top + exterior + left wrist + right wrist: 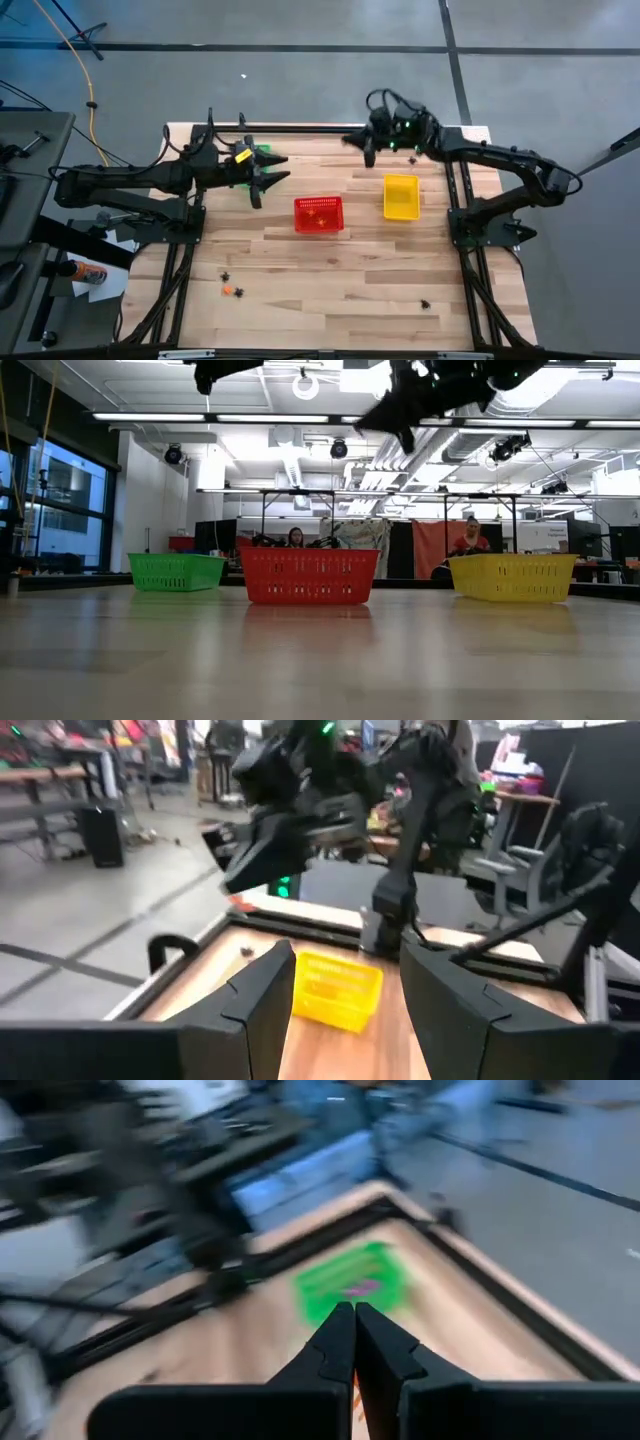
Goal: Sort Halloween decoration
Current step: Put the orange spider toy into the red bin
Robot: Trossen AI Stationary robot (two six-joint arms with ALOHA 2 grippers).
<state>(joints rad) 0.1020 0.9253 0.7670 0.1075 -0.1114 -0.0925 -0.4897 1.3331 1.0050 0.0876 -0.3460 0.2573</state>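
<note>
Both arms hang high over the upper half of the table (330, 290) in the overhead picture, and most of the loose trinkets they need lie far down the frame from them. The left gripper (275, 170) sits up left of centre over the green basket (262, 152), fingers spread and nothing between them. The right gripper (362, 148) is up at the top centre, beyond the yellow basket (401, 196), fingers pressed together; whether a trinket is pinched there cannot be made out. The red basket (319, 214) in the middle already holds a few orange bits. Down at the lower left lie a black trinket (227, 273) and an orange one (228, 290) with another black beside it: the left arm looks nearer those. A lone black trinket (425, 303) at the lower right lies closer to the right arm. All are too small to show a long axis. No label or writing is readable anywhere.
</note>
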